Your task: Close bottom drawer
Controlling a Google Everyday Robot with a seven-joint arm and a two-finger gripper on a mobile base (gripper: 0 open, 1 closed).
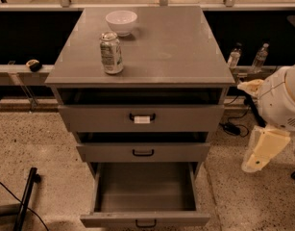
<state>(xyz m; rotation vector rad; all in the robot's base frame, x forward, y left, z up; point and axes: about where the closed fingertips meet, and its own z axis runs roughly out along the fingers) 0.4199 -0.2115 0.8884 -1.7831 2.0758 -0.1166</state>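
The bottom drawer (pixel 145 219) of the grey cabinet (pixel 185 47) is pulled far out. Its deep grey tray (pixel 147 189) shows nothing inside, and its small black loop handle (pixel 145 223) sits at the lower edge of the view. My white arm (pixel 284 97) is to the right of the cabinet. Its cream end with the gripper (pixel 255 160) hangs a little higher than the cabinet top, off to the cabinet's right and apart from it.
The top drawer (pixel 142 118), with a white tag on its handle, and the middle drawer (pixel 143 152) each stand slightly open. A can (pixel 111 52) and a white bowl (pixel 121 22) sit on the cabinet top. Two bottles (pixel 234 56) stand behind at right, and a black pole (pixel 26 196) lies on the floor at left.
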